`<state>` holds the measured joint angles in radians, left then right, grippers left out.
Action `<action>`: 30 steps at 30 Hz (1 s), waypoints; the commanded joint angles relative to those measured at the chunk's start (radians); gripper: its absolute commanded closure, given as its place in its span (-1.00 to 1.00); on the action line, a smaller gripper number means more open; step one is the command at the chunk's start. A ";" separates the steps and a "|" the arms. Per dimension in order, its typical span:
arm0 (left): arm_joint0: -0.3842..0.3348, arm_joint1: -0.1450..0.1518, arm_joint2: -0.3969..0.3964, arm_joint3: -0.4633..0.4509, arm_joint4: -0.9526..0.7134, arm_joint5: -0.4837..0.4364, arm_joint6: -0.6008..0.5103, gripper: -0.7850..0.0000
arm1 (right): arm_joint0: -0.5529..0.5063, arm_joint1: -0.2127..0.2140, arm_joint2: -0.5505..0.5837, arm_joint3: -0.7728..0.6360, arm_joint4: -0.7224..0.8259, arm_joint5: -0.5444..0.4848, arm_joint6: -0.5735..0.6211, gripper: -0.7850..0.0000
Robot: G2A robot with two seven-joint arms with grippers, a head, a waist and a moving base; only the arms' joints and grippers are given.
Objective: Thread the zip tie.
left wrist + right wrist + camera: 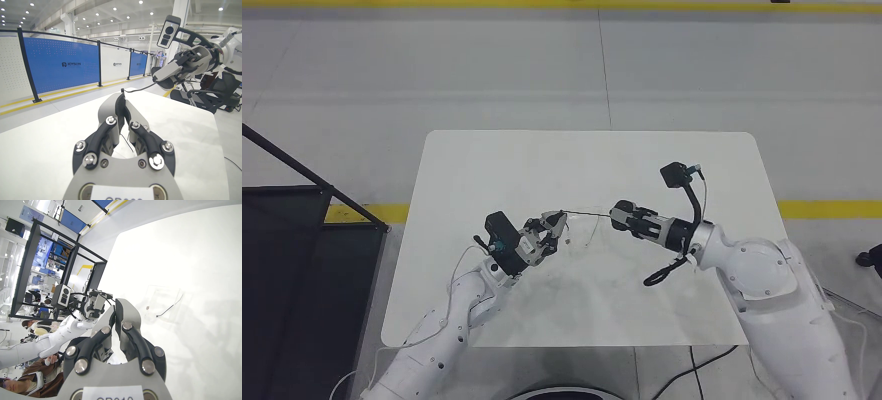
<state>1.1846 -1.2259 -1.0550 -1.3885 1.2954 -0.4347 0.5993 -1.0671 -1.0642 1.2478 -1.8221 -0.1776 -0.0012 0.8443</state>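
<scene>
Pinching the zip tie (586, 213) between both grippers above the mid table (542, 160): left gripper (122, 98) is clamped near the head (poking out, prob. so the slot is reachable), and right gripper (115, 308) is closed on the other end, presumably to steer it.

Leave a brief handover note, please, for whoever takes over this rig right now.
Left end effector: shut on the zip tie near its head, above the table.
Right end effector: shut on the strap's far end.
Done: tie held off the table, stretched between both.
To do: whether the tip is through the head cannot be told; check, then thread and pull.
</scene>
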 commanded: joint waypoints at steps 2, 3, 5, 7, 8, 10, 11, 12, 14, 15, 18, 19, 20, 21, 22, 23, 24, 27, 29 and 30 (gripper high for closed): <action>0.000 0.000 0.000 0.000 0.000 0.000 0.000 1.00 | 0.003 0.000 -0.003 0.000 0.000 0.003 0.002 1.00; 0.000 0.000 0.000 0.000 0.000 0.000 0.000 1.00 | 0.003 0.000 -0.004 0.000 -0.001 0.003 0.001 1.00; 0.000 0.000 0.000 0.000 0.000 0.000 0.000 1.00 | 0.005 0.000 -0.007 0.000 -0.002 0.005 0.001 1.00; 0.000 0.000 0.000 0.000 0.000 0.000 0.000 1.00 | 0.007 0.000 -0.009 0.001 -0.003 0.007 0.001 1.00; 0.000 0.000 0.000 0.000 0.000 0.000 0.000 1.00 | 0.008 0.000 -0.009 0.001 -0.002 0.007 0.001 1.00; 0.000 0.000 0.000 0.000 0.000 0.000 0.000 1.00 | 0.009 -0.001 -0.012 0.000 -0.003 0.009 -0.001 1.00; 0.000 0.000 0.000 0.000 0.000 0.000 0.000 1.00 | 0.009 -0.001 -0.013 0.000 -0.003 0.010 -0.001 1.00; 0.000 0.000 0.000 0.000 0.000 0.000 0.000 1.00 | 0.010 -0.001 -0.013 0.000 -0.002 0.011 -0.001 1.00; 0.000 0.000 0.000 0.000 0.000 0.000 0.000 1.00 | 0.013 -0.001 -0.014 0.001 0.000 0.014 0.000 1.00; 0.000 0.000 0.000 0.000 0.000 0.000 0.000 1.00 | 0.014 -0.001 -0.015 0.001 0.000 0.014 0.000 1.00; 0.000 0.000 0.000 0.000 0.000 0.000 0.000 1.00 | 0.018 -0.001 -0.018 0.001 -0.001 0.020 0.002 1.00; 0.000 0.000 0.000 0.000 0.000 0.000 0.000 1.00 | 0.019 -0.001 -0.018 0.001 -0.001 0.021 0.001 1.00; 0.000 0.000 0.000 0.000 0.000 0.000 0.000 1.00 | 0.019 -0.001 -0.019 0.001 0.000 0.023 0.002 1.00; 0.000 0.000 0.000 0.000 0.000 0.000 0.000 1.00 | 0.020 -0.001 -0.020 0.001 0.000 0.023 0.002 1.00; 0.000 0.000 0.000 0.000 0.000 0.000 0.000 1.00 | 0.020 -0.001 -0.020 0.001 0.000 0.024 0.001 1.00; 0.000 0.000 0.000 0.000 0.000 0.000 0.000 1.00 | 0.020 -0.001 -0.020 0.001 -0.001 0.026 0.001 1.00; 0.000 0.000 0.000 0.000 0.000 0.000 0.000 1.00 | 0.020 -0.002 -0.021 0.001 -0.001 0.027 0.001 1.00; 0.000 0.000 0.000 0.000 0.000 0.000 0.000 1.00 | 0.022 -0.002 -0.025 0.002 -0.004 0.030 0.002 1.00; 0.000 0.000 0.000 0.000 0.000 0.000 0.000 1.00 | 0.023 -0.002 -0.027 0.002 -0.005 0.033 0.001 1.00; 0.000 0.000 0.000 0.000 0.000 0.000 0.000 1.00 | 0.022 -0.002 -0.026 0.002 -0.004 0.032 0.000 1.00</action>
<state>1.1846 -1.2259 -1.0550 -1.3885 1.2954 -0.4347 0.5993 -1.0445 -1.0661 1.2214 -1.8204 -0.1824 0.0312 0.8453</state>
